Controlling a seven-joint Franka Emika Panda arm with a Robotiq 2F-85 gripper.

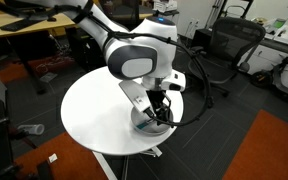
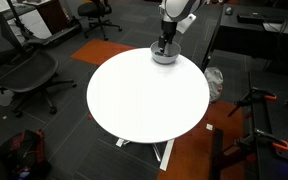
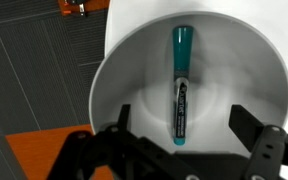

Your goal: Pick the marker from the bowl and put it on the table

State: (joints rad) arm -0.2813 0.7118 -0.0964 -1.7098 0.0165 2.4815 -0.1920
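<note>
The teal-blue marker (image 3: 181,85) lies lengthwise in the round grey-white bowl (image 3: 124,70), filling the wrist view. My gripper (image 3: 181,128) is open, its two dark fingers straddling the marker's near end well above the bowl's floor, not touching it. In both exterior views the gripper (image 1: 156,112) (image 2: 164,47) reaches down towards the bowl (image 1: 155,127) (image 2: 165,57), which stands near the edge of the round white table (image 1: 94,110) (image 2: 144,95). The marker is visible in the first exterior view.
Black office chairs (image 1: 224,45) (image 2: 24,75) stand around the table. Wooden desks (image 1: 24,20) and orange-and-grey carpet (image 3: 34,150) surround it. Most of the tabletop spreads away from the bowl.
</note>
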